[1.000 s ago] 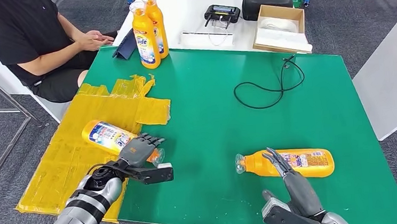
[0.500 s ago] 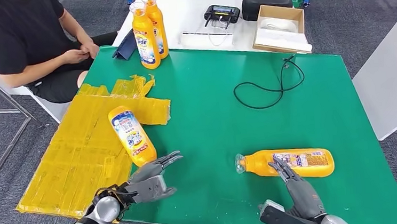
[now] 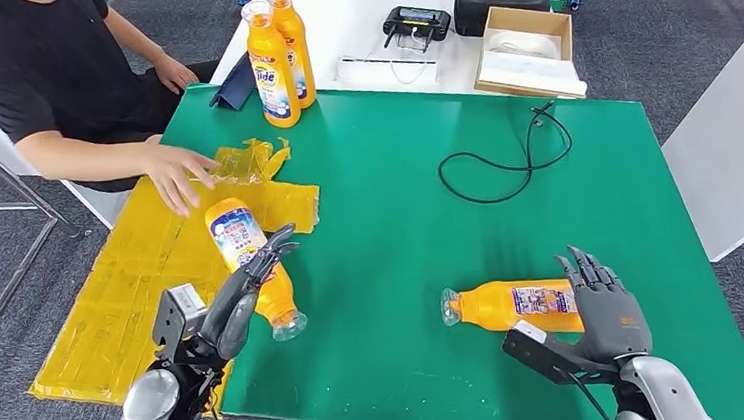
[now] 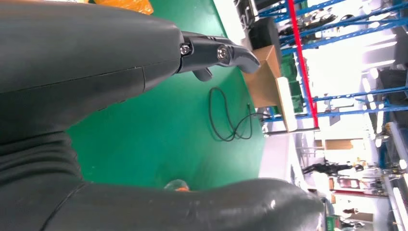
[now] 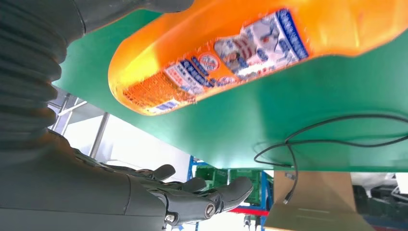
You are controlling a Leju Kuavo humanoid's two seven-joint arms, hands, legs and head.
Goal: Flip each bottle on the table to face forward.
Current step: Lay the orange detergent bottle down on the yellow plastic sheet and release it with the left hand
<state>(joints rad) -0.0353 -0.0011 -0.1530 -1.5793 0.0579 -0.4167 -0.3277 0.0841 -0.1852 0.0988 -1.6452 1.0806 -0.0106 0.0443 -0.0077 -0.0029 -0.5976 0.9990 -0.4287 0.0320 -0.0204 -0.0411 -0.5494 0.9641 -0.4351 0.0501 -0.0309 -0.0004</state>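
You have two orange bottles lying flat on the green table [image 3: 403, 268]: the left bottle [image 3: 250, 265] lies half on the yellow plastic sheet [image 3: 143, 278] and half on the green surface, its clear cap end toward you and its printed label facing up, while the right bottle [image 3: 521, 306] lies on its side near the table's front edge, cap pointing toward your left and label showing on top. Your left hand [image 3: 239, 296] is raised beside the left bottle with its fingers stretched out straight and slightly spread, holding nothing; you cannot tell from the head view whether its fingertips touch the bottle. Your right hand [image 3: 607, 312] is held level above the base end of the right bottle, palm turned toward it, fingers apart and extended, gripping nothing; in the right wrist view the same bottle [image 5: 250, 53] lies free on the green surface with the fingers [image 5: 211, 197] clear of it. Farther out, two upright bottles [image 3: 277, 52] stand together at the far left corner of the table. A black cable [image 3: 505, 164] loops on the green surface toward the far right. A person's hand [image 3: 176, 170] reaches in above the yellow sheet just beyond the left bottle. Behind the green table, a white table carries a cardboard box [image 3: 526, 52] and a black controller [image 3: 417, 24].
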